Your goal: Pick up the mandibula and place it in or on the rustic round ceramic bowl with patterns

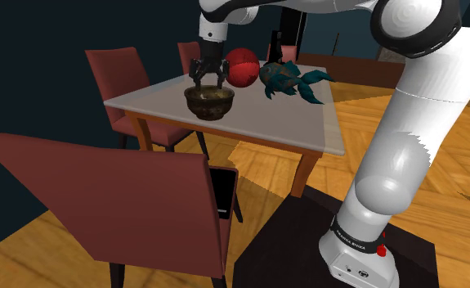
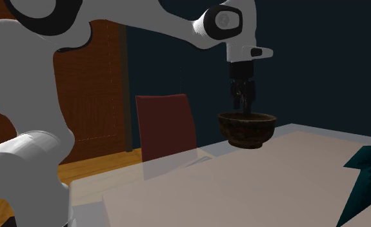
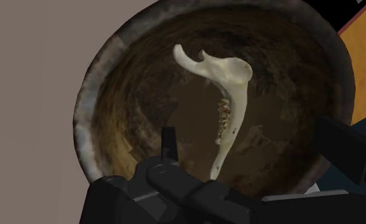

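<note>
rough, mottled brown bowl [image 3: 92, 95]; smooth pale bone mandibula [image 3: 232, 76]; matt grey table top [image 1: 257, 123]; glossy wood floor [image 1: 29, 255].

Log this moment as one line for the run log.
tool: open, above bowl | mandibula: lying inside bowl, not clasped | bowl: on table

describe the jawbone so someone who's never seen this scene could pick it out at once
Find the pale-topped table with red chairs around it, then the dark brown bowl near its edge, right below the black gripper. Inside the bowl is the jawbone: a slim cream bone with a short row of teeth, unlike the round red ball and the teal fish nearby.
</note>
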`<move>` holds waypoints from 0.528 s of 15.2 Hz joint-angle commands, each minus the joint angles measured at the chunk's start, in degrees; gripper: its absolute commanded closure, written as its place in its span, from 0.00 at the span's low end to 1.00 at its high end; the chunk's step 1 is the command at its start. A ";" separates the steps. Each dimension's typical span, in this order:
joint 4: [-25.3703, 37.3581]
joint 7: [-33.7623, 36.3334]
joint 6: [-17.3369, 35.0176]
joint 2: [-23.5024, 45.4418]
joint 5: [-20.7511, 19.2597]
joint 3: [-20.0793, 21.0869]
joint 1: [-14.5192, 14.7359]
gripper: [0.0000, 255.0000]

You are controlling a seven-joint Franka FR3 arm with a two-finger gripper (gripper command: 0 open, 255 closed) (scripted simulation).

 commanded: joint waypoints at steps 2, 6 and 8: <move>3.83 0.02 -3.84 -0.01 -0.01 -0.04 -0.04 0.00; 7.63 0.04 -7.36 0.26 -0.03 -0.08 -0.08 0.00; 7.64 0.04 -7.37 0.27 -0.03 -0.08 -0.08 0.00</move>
